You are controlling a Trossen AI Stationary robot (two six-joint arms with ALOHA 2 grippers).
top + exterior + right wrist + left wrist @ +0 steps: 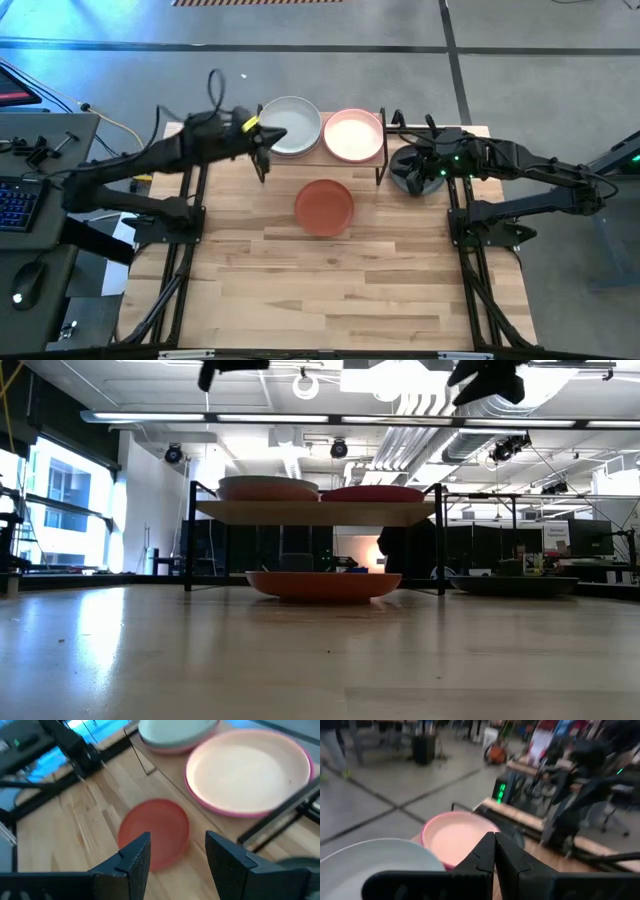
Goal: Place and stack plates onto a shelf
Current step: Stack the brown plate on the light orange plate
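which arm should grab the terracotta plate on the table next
Probably the right. The right gripper is open and empty, and its wrist view looks down at a slant on the terracotta plate between its fingers. The left gripper is shut, hovering by the shelf near the grey-white plate.

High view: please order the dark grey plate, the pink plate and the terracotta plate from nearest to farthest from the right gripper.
From the right gripper:
1. Dark grey plate, directly under it, beside the shelf.
2. Pink plate, on the shelf's right half.
3. Terracotta plate, on the table before the shelf.
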